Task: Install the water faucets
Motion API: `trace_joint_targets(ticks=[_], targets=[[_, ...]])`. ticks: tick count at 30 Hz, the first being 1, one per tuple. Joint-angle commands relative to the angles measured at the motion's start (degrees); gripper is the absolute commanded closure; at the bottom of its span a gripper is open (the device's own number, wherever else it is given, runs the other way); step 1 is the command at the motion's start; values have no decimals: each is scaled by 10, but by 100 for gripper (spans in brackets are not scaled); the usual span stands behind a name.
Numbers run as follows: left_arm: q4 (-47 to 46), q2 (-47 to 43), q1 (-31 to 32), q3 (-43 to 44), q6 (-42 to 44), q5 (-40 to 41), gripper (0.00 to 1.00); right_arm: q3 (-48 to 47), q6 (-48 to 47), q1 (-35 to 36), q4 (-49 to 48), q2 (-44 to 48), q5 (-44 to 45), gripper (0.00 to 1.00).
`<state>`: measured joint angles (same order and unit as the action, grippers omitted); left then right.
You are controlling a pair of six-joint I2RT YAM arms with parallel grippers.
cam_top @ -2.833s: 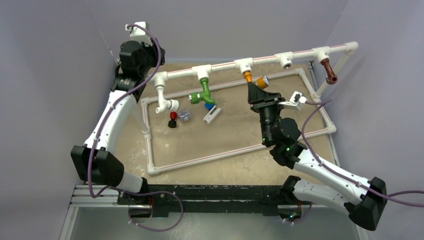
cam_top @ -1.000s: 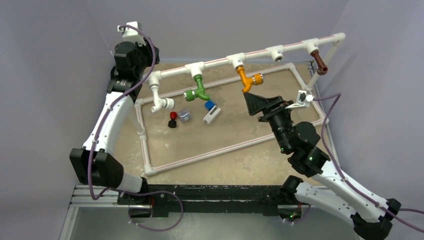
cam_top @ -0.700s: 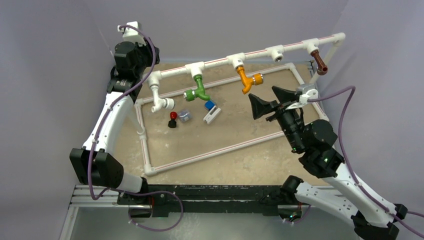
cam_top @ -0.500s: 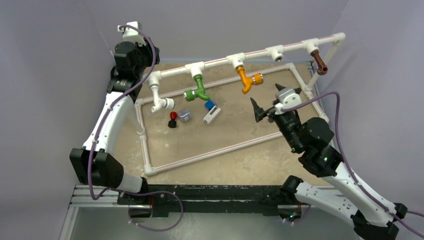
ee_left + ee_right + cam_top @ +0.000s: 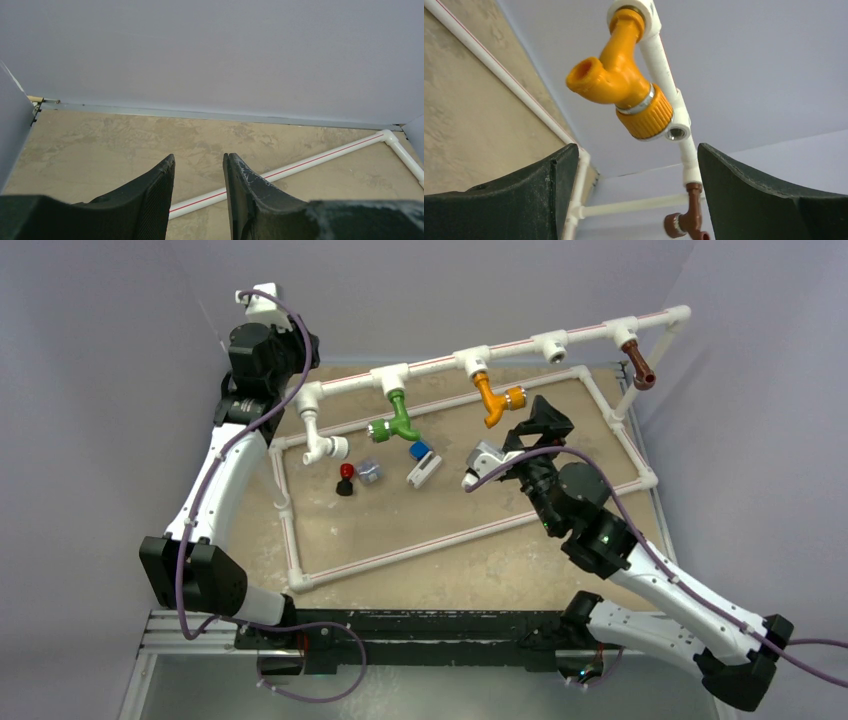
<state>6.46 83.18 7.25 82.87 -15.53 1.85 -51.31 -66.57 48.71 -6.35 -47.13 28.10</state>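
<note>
A raised white pipe [image 5: 515,346] carries four water faucets. The white one hangs at the left end, the green one [image 5: 398,423] left of centre, the orange one [image 5: 492,400] in the middle, the brown one [image 5: 636,364] at the far right. My right gripper [image 5: 540,425] stands open just right of the orange faucet. In the right wrist view that faucet [image 5: 624,80] sits above and beyond my right gripper [image 5: 635,150], untouched, and the brown faucet [image 5: 686,222] shows low between the fingers. My left gripper [image 5: 199,156] has a narrow gap with nothing in it and faces the back wall.
A red-and-black knob [image 5: 346,478], a small clear piece [image 5: 370,471] and a white-and-blue part [image 5: 423,465] lie on the tan board inside the white floor frame [image 5: 420,547]. One tee socket [image 5: 552,344] on the raised pipe is bare. The left arm [image 5: 262,350] stands at the back left corner.
The right gripper swung away to the right, rolled over so its camera now sits on the left, and came back beside the orange faucet. The left arm has not moved.
</note>
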Motion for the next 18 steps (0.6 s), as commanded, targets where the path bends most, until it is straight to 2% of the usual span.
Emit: trace_joint_targets(ticks=[1,10,18], targets=[[115,46,-2,-54,-6,-8,60,16,-164,31,-121,-16,72,11],[115,49,-3,-54,-6,-8,60,30,-252,48,-239,-76,90,13],[116,50,-4,-53,-7,-11,60,7,-243,49,-251,-126,99,26]])
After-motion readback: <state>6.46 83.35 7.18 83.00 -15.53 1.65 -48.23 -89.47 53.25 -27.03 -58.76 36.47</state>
